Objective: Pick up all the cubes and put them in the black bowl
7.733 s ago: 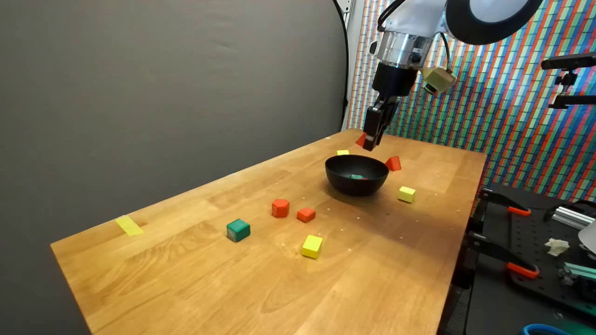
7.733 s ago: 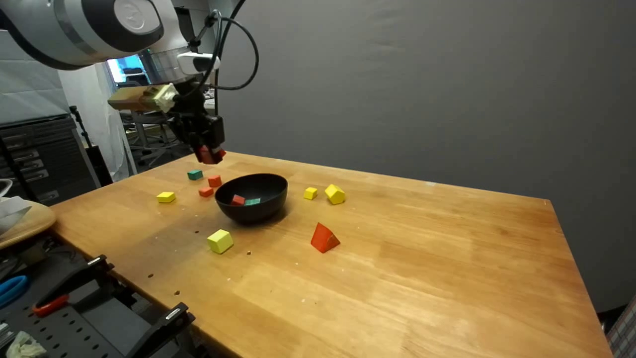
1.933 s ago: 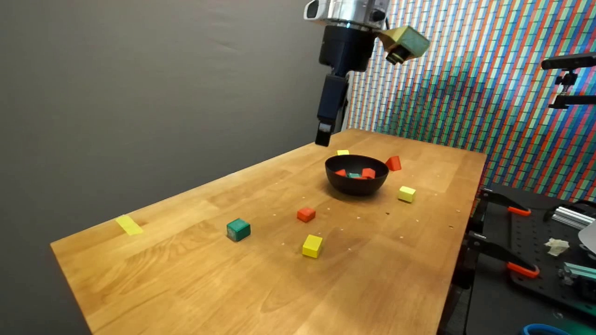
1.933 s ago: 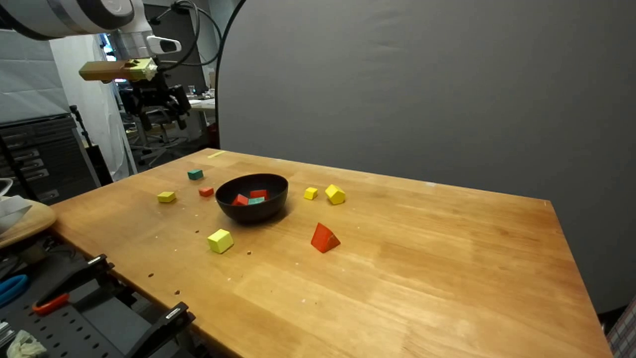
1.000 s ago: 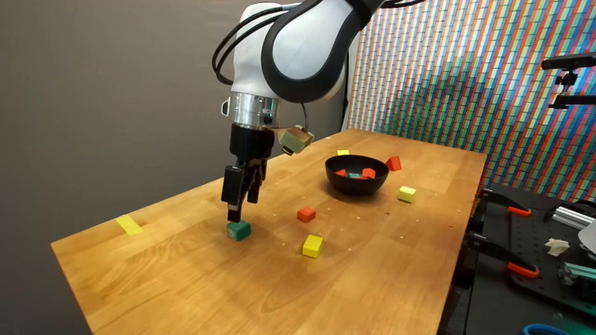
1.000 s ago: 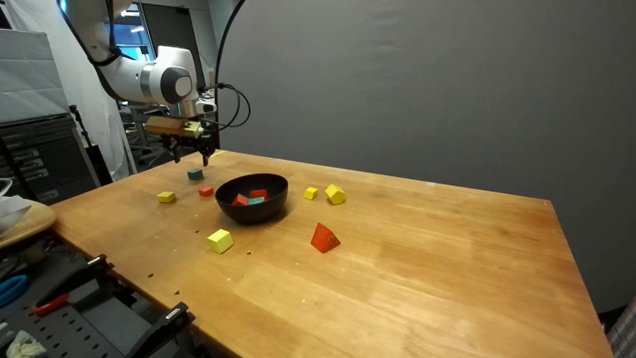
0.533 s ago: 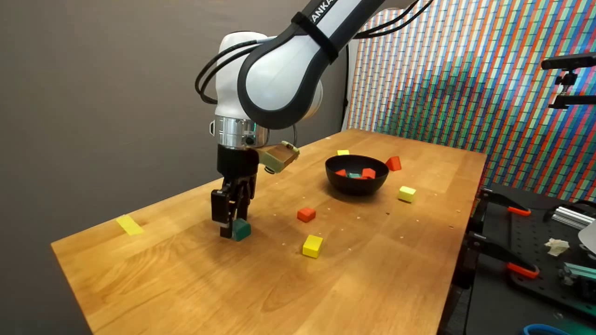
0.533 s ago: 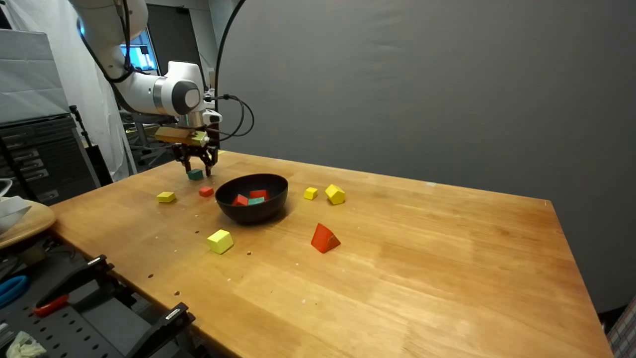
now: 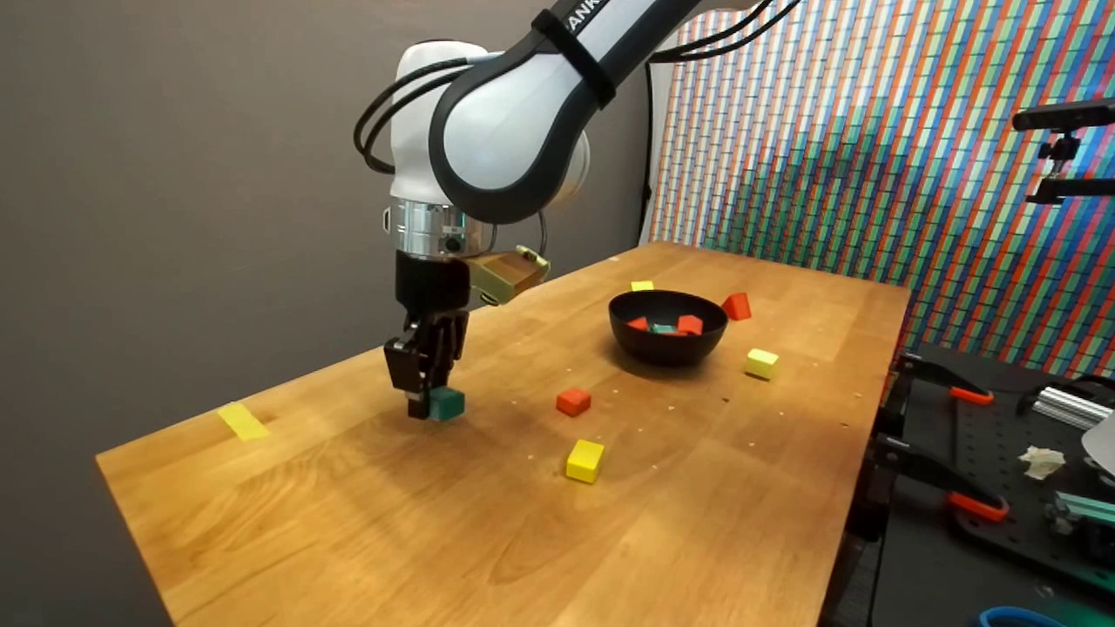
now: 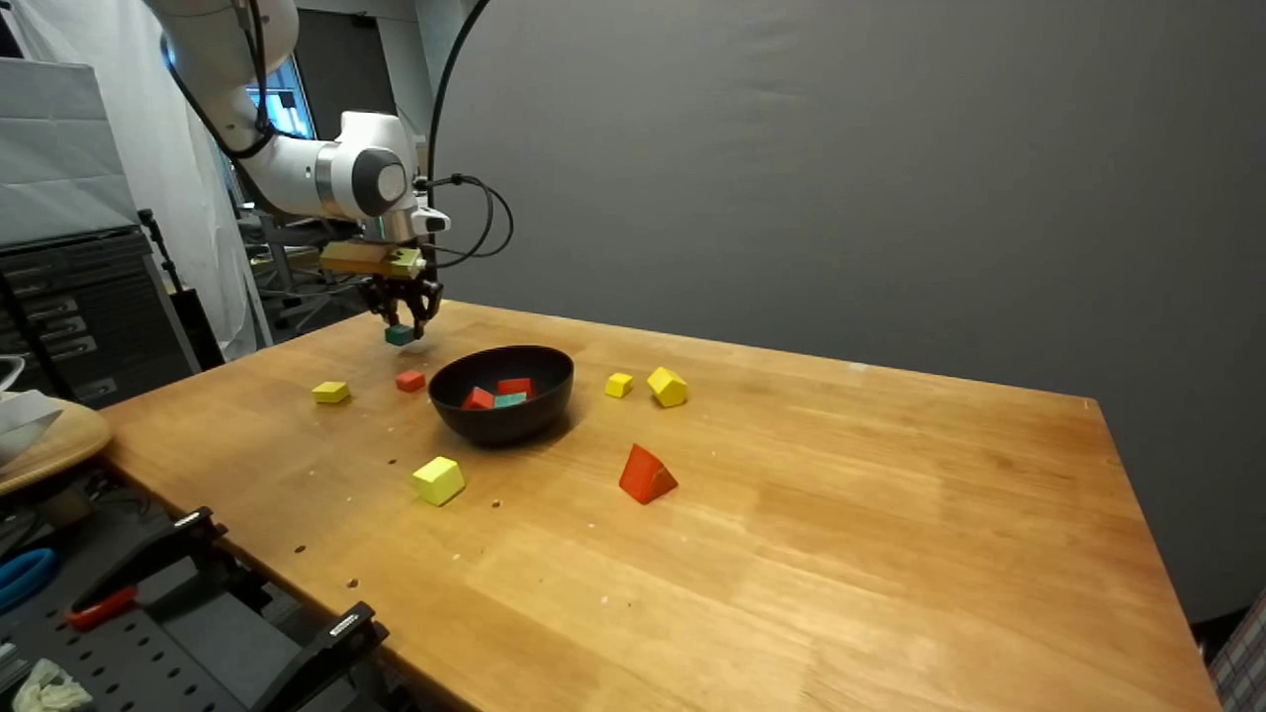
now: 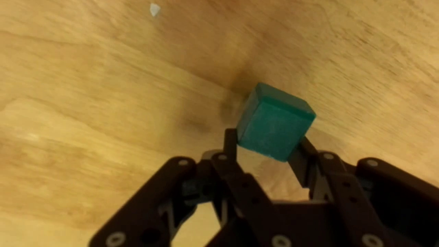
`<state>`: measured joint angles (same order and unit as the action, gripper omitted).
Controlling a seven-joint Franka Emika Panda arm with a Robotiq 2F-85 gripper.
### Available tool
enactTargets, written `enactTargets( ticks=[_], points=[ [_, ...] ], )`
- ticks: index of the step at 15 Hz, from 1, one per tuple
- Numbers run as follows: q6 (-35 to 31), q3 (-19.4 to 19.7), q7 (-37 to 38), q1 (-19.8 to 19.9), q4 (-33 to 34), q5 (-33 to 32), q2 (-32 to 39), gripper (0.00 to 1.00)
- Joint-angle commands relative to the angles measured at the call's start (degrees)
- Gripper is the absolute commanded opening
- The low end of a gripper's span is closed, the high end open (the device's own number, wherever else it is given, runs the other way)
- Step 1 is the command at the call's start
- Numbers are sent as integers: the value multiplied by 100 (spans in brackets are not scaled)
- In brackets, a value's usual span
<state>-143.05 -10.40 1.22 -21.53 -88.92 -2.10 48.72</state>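
While aloft, green cube (image 11: 276,127) in claw (image 11: 267,148).

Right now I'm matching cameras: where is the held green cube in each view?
In an exterior view: green cube left of centre, lower half.
In an exterior view: green cube well left, just above middle.
Wrist view: green cube right of centre, around mid-height.
Shared landmark: gripper, closed on it.

You have a big wooden table (image 9: 697,505) with a tall gray screen (image 10: 841,198) behind it. You can see a bright stripy wall (image 9: 871,157), dark drawers (image 10: 89,287), a white curtain (image 10: 148,148) hanging near them, and a blue glow (image 10: 289,109) in the back
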Motion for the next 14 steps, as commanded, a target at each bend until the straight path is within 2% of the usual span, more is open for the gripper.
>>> enactTargets(
  ticks=[1, 4, 8, 11, 14],
  points=[
    [152, 44, -10, 153, -803, -99, -1094, 16],
    [-236, 672, 617, -11, -1525, -615, -1808, 16],
    [-358, 1277, 1616, 117, -2629, -1083, -2750, 16],
    [-439, 1659, 2331, 306, -3510, -1490, -3321, 16],
    [-716, 1845, 2737, 678, -4471, -1659, -3771, 16]
  ],
)
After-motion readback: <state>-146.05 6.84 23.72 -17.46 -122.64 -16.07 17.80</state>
